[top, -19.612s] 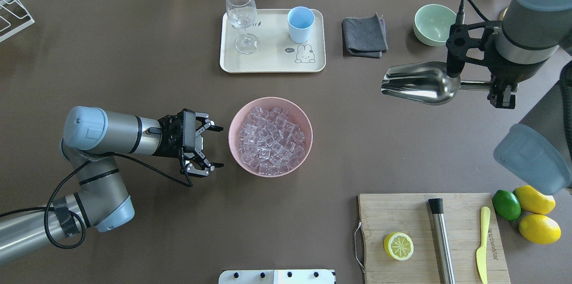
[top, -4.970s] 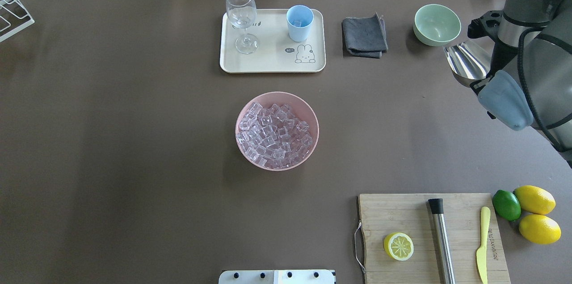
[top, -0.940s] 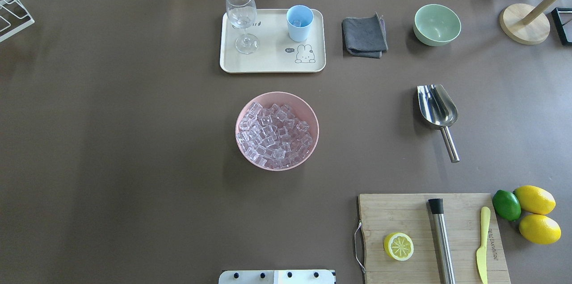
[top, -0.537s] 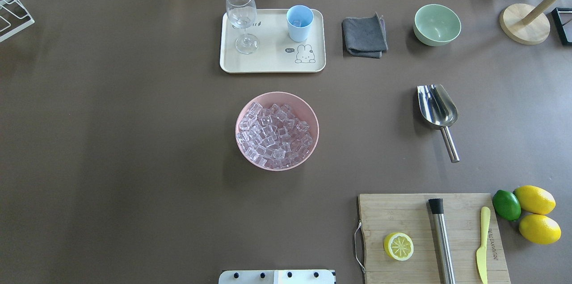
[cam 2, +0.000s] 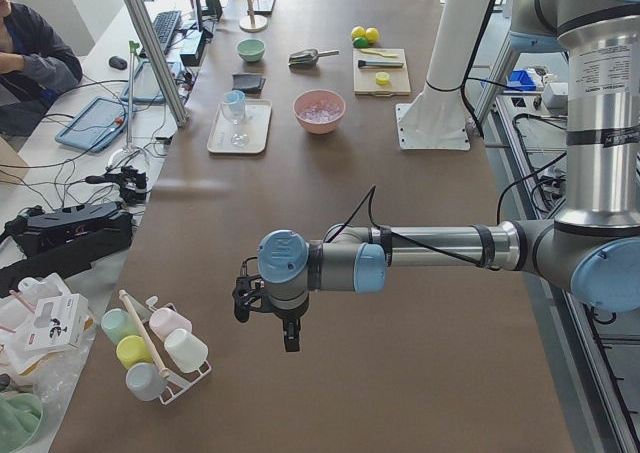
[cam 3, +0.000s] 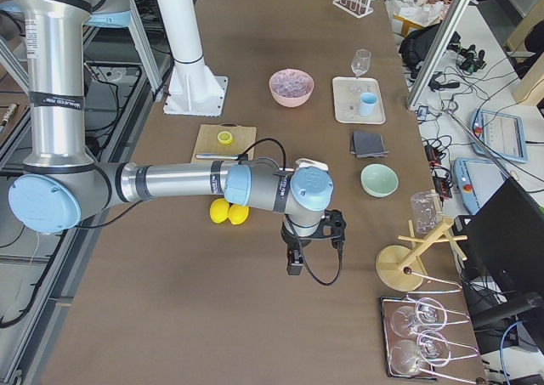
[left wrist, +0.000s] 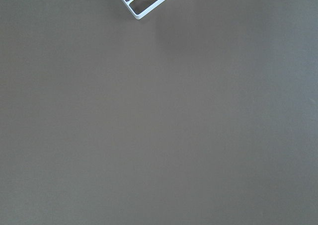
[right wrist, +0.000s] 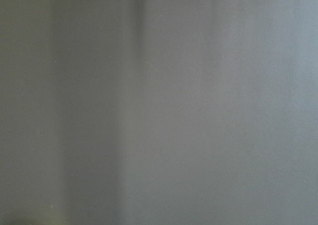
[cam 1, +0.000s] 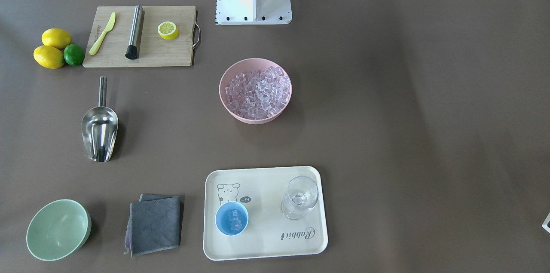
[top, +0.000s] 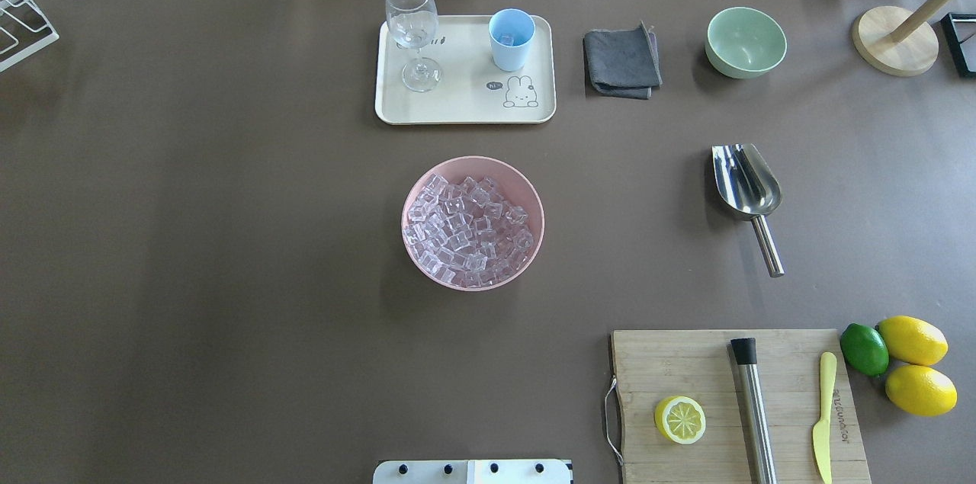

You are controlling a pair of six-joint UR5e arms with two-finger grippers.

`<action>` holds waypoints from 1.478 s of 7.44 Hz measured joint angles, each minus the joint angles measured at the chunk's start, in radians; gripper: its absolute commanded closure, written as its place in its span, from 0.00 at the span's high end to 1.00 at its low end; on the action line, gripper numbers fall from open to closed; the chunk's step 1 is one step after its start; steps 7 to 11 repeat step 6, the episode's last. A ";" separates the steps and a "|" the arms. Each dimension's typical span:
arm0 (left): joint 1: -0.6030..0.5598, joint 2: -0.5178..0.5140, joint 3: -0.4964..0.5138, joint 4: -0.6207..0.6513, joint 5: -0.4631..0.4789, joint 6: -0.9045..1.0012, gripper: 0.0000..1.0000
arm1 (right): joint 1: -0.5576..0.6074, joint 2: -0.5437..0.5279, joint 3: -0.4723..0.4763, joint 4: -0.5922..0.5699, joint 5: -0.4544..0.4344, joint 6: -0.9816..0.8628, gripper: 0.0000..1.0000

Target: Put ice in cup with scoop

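The light-blue cup (top: 512,40) stands on the cream tray (top: 457,107) at the far middle, and a few cubes of ice (cam 1: 233,219) lie inside it. More ice (top: 467,231) fills the pink bowl (top: 532,198) at the table's centre. The steel scoop (top: 747,183) lies flat on the table to the right, held by nothing, its handle towards the robot. My left gripper (cam 2: 268,318) hangs over bare table at the far left end. My right gripper (cam 3: 297,264) hangs over the far right end. Both are open.
A stemmed glass (top: 412,30) shares the tray. A grey cloth (top: 621,61) and a green bowl (top: 745,42) sit to its right. Near right is a cutting board (top: 648,362) with a lemon half, steel rod and yellow knife, with lemons (top: 919,366) beside it. A mug rack (cam 2: 150,348) is near the left gripper.
The scoop, earlier held in my right gripper, now lies on the table. Ice has appeared in the cup. Both arms have left the overhead view. Only my left arm moved in the last second.
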 measured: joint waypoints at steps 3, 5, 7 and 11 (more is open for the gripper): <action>0.001 -0.002 -0.013 0.002 0.000 0.000 0.98 | 0.000 -0.002 -0.002 0.000 -0.001 -0.001 1.00; 0.002 -0.002 -0.011 0.003 0.000 0.000 0.98 | 0.000 -0.001 -0.002 0.000 -0.002 0.000 0.99; 0.003 -0.002 -0.010 0.002 0.000 0.000 0.98 | 0.000 -0.001 -0.002 0.000 -0.002 0.000 1.00; 0.003 -0.002 -0.010 0.002 0.000 0.000 0.98 | 0.000 -0.001 -0.002 0.000 -0.002 0.000 1.00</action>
